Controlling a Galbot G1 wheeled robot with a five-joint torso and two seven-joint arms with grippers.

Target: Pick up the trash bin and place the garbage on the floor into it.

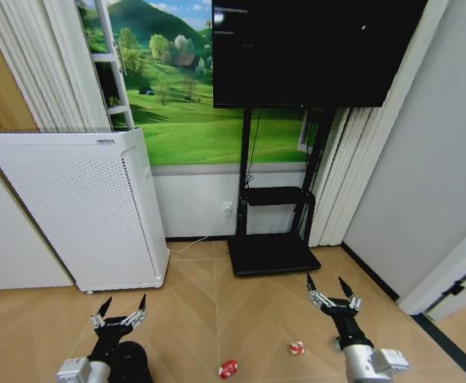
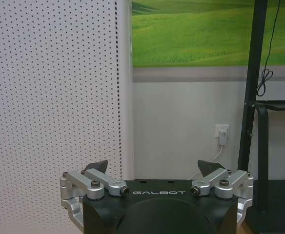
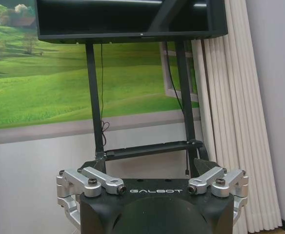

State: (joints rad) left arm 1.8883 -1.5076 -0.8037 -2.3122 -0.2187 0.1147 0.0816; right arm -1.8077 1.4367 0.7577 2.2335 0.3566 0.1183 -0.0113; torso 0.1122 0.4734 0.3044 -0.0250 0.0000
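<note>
The trash bin (image 1: 137, 363) shows as a round black shape at the bottom left of the head view, partly hidden under my left arm. My left gripper (image 1: 121, 307) hovers open just beyond it and holds nothing. In its wrist view the left gripper (image 2: 154, 168) faces the white appliance and the wall. Two red-and-white pieces of garbage (image 1: 228, 369) (image 1: 296, 348) lie on the chevron parquet floor (image 1: 217, 303) between my arms. My right gripper (image 1: 331, 287) is open and empty above the floor, to the right of both pieces. In its own view the right gripper (image 3: 147, 168) points at the screen stand.
A tall white perforated appliance (image 1: 81, 207) stands on the left against the wall. A black screen (image 1: 313, 48) on a stand with a flat black base (image 1: 271, 254) sits straight ahead. A grey wall (image 1: 424, 183) and a dark floor strip (image 1: 448, 343) close off the right side.
</note>
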